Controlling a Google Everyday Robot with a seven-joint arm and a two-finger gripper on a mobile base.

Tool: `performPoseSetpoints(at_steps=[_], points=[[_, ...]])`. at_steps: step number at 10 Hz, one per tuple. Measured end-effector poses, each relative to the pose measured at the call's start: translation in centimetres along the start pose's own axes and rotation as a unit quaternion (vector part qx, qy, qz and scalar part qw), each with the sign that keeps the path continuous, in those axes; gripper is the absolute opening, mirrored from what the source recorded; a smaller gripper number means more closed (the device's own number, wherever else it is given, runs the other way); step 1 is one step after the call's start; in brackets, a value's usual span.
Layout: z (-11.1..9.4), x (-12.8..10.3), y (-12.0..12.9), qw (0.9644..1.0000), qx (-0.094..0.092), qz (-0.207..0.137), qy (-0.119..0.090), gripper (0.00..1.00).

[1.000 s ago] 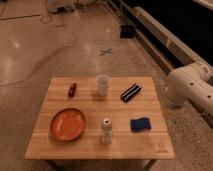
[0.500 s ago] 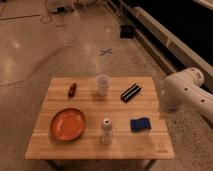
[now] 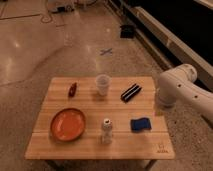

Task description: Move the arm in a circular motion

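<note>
The arm point(image 3: 176, 86) crooks in from the right, its rounded end just off the desk's point(image 3: 125, 148) right edge — the tool out of view, its state untellable — every desk item lying leftward.

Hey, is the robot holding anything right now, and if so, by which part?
It cannot be told. Only the arm shows, beside the right edge of the table; its tool is out of view.
</note>
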Motion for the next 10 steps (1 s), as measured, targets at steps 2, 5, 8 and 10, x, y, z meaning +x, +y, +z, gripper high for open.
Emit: performPoseSetpoints(at_steps=[2,5,8,10], points=[[0.5,0.5,0.0,1.0,-0.004,0.003,-0.003,0.41],[0.6,-1.5,-1.1,1.0,-0.003,0.002,-0.001,0.41],[0.6,-2.0,-0.9,1.0,-0.004,0.002,0.0,0.41],[0.9,-1.4,-1.0,1.0,-0.003,0.002,-0.001,0.41]])
